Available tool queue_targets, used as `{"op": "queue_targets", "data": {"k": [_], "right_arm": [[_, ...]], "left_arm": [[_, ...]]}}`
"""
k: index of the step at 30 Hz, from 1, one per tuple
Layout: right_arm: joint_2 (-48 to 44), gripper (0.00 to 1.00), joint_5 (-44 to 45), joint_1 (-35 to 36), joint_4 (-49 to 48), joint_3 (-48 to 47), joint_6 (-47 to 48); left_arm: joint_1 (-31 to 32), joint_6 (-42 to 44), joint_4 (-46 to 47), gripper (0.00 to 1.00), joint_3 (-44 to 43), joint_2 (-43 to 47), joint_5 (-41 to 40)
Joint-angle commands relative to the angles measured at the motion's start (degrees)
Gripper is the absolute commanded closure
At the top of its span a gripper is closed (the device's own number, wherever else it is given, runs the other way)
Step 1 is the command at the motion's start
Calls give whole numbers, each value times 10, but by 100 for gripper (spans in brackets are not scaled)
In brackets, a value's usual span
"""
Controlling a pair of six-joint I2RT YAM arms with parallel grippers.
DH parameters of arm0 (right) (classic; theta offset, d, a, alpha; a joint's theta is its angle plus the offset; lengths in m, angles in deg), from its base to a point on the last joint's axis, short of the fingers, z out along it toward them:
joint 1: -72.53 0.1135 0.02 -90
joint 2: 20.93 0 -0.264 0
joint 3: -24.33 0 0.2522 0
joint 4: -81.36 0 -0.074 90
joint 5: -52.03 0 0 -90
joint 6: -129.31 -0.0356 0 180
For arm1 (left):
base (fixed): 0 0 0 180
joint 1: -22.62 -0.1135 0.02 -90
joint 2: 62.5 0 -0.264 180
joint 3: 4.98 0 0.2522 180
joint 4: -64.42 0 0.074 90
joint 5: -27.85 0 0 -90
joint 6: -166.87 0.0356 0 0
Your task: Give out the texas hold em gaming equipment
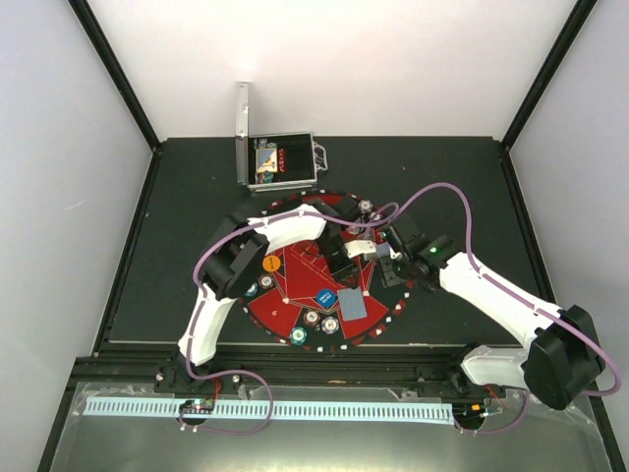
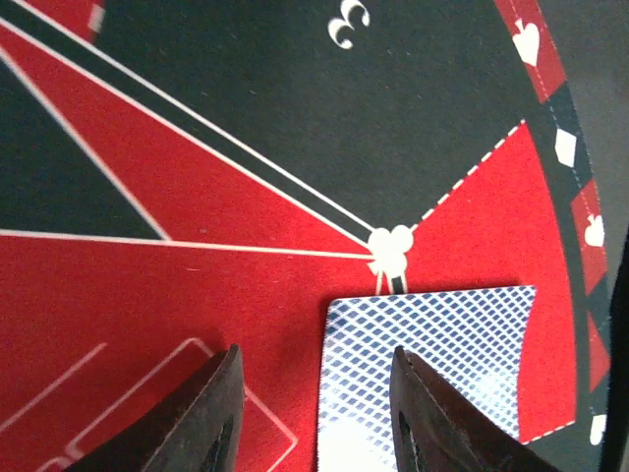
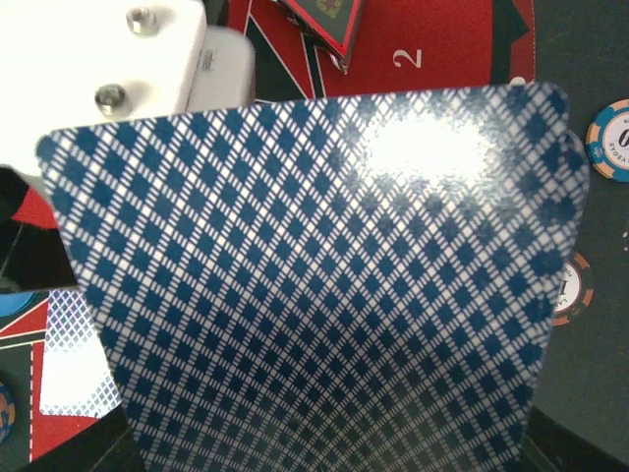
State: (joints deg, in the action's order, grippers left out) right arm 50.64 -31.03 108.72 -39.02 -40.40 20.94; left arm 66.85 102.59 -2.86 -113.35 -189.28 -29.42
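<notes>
Blue-backed card (image 3: 314,285), seemingly pinched by the right gripper (image 1: 385,258), looms close; left gripper (image 2: 314,359) hangs spread above a second card (image 2: 462,334).

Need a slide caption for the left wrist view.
Left gripper open over the red-and-black mat, face-down playing card by one finger.

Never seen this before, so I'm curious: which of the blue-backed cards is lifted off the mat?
The tilted card in the right gripper, filling its wrist view. The other card, by the left gripper, lies flat on the mat.
</notes>
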Motion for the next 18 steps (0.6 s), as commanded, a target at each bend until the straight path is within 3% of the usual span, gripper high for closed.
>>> {"op": "queue_targets", "data": {"k": [1, 8, 13, 18], "right_arm": [[-6, 41, 4, 0, -8, -4, -4], [3, 41, -9, 0, -10, -7, 8], [12, 41, -45, 11, -26, -12, 42], [40, 40, -76, 67, -34, -32, 82]], "left_arm": [[-2, -54, 88, 56, 27, 65, -38], [-55, -160, 239, 45, 200, 245, -43], [-114, -237, 269, 44, 287, 348, -42], [-181, -410, 334, 38, 379, 481, -21]]}}
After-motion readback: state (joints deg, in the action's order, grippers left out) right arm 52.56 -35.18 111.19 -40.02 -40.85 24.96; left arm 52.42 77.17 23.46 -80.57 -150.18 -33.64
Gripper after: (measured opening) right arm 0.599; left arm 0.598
